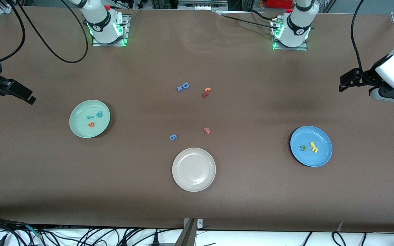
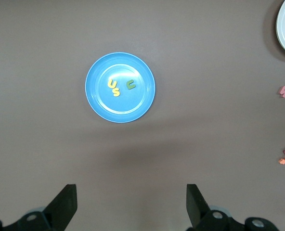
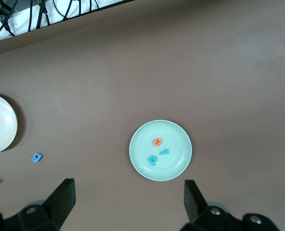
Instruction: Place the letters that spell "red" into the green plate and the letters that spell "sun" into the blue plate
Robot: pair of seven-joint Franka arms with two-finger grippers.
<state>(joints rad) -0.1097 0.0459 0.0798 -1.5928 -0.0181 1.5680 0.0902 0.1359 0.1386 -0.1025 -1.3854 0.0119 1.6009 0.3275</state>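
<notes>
The green plate (image 1: 80,124) lies toward the right arm's end of the table and holds the teal r (image 1: 90,117), the teal-blue d (image 1: 99,114) and the orange e (image 1: 91,124). The blue plate (image 1: 320,159) lies toward the left arm's end. In it are the yellow s (image 1: 312,144), the yellow u (image 1: 315,149) and the dark green n (image 1: 303,147). My left gripper (image 1: 345,82) hangs open and empty above the bare table at its own end; its wrist view shows the blue plate (image 2: 120,108). My right gripper (image 1: 29,98) is open and empty at the other end, with the green plate (image 3: 174,139) in its view.
A whitish beige plate (image 1: 194,184) lies mid-table, nearest the front camera. Loose letters lie between the arms: a blue D with an x (image 1: 183,86), an orange and red pair (image 1: 206,92), a pink m (image 1: 207,130) and a blue g (image 1: 172,137).
</notes>
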